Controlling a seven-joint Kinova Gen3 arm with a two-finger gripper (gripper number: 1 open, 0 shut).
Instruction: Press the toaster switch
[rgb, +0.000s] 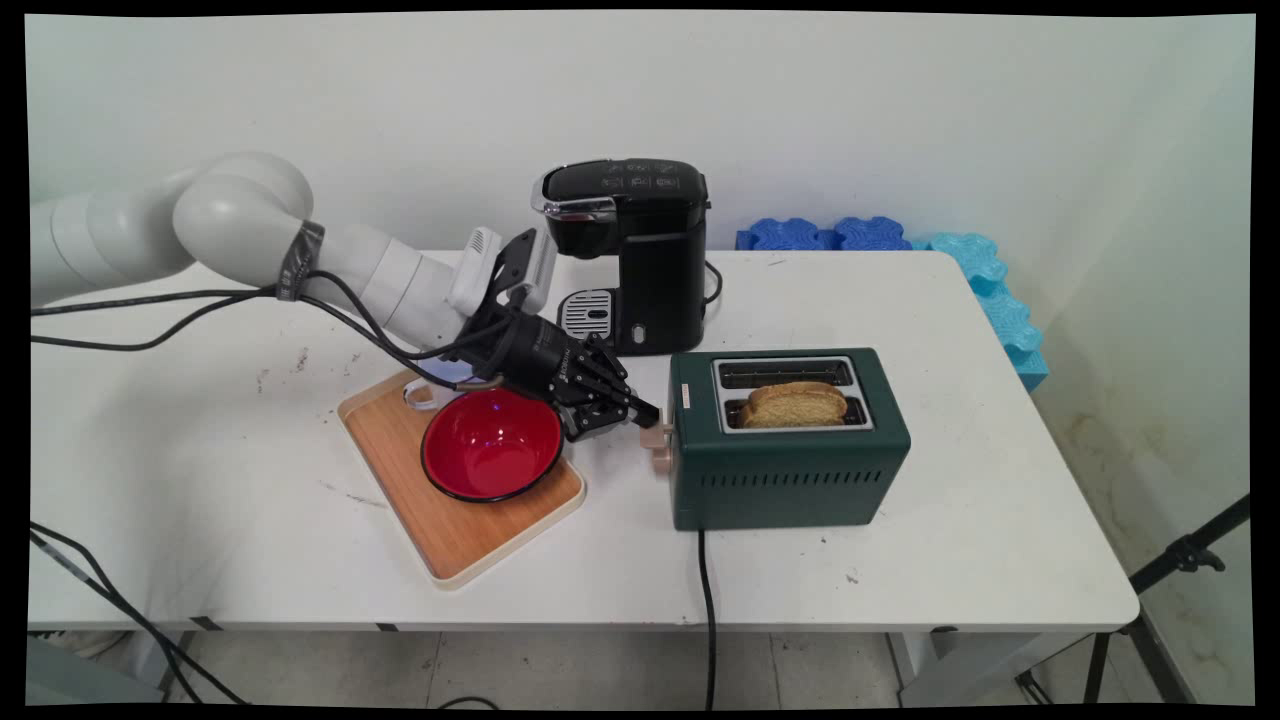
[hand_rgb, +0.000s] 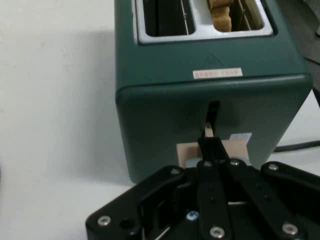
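Observation:
A dark green two-slot toaster (rgb: 790, 470) stands right of the table's middle, with a slice of toasted bread (rgb: 795, 403) sticking up from its near slot. Its beige lever (rgb: 657, 440) juts from the left end face. My black gripper (rgb: 645, 412) is shut, and its joined fingertips rest on top of that lever. In the hand view the toaster (hand_rgb: 165, 105) fills the upper frame, with the bread (hand_rgb: 222, 15) at the top. There the gripper (hand_rgb: 210, 142) covers the middle of the lever (hand_rgb: 237, 148), just under the vertical lever slot.
A red bowl (rgb: 490, 445) sits on a wooden board (rgb: 460, 530) under my wrist, with a white object (rgb: 415, 393) half hidden behind it. A black coffee machine (rgb: 635, 250) stands at the back. Blue foam pieces (rgb: 880, 235) line the far right edge. The toaster's cable (rgb: 705, 580) runs off the front edge.

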